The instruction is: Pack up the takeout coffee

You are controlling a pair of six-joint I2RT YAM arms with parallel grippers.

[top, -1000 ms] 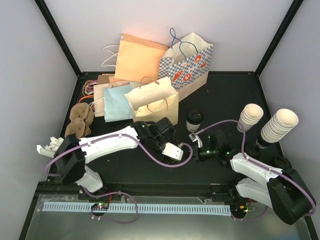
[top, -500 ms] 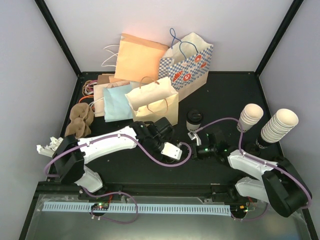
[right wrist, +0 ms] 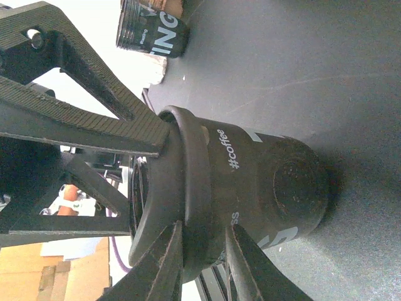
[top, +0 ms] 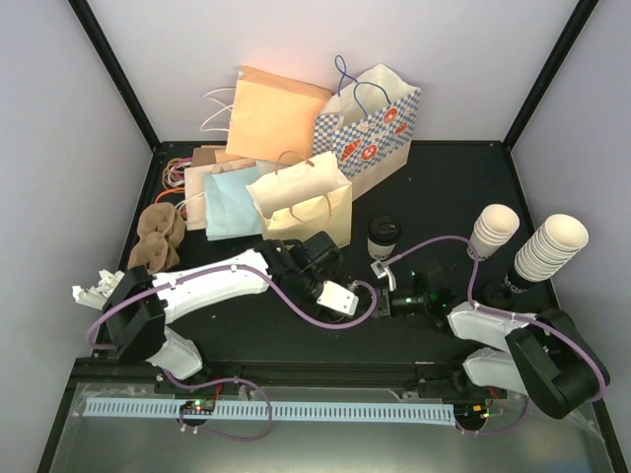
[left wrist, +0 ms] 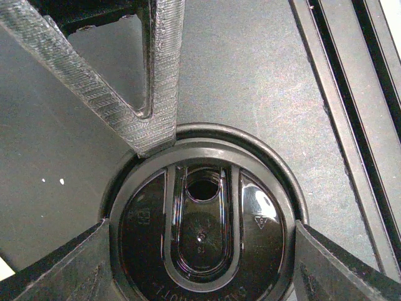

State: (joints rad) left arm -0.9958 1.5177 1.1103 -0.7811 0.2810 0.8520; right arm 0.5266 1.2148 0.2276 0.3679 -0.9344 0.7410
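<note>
Enclosing a black tabletop (top: 444, 187), pale walls (top: 325, 39) surround the takeout coffee (right wrist: 257, 169), clamped in the left claw (left wrist: 200, 227); right claw (right wrist: 203, 235) unclear.

The dark cup (right wrist: 263, 182) reads "#coffee"; the farther cup (right wrist: 156, 34) shows the letters "ING".

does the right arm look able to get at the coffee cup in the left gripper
Probably yes: the right gripper sits at the lid rim of the coffee cup, and the left gripper clamps the lid on other sides, leaving that edge free.
</note>
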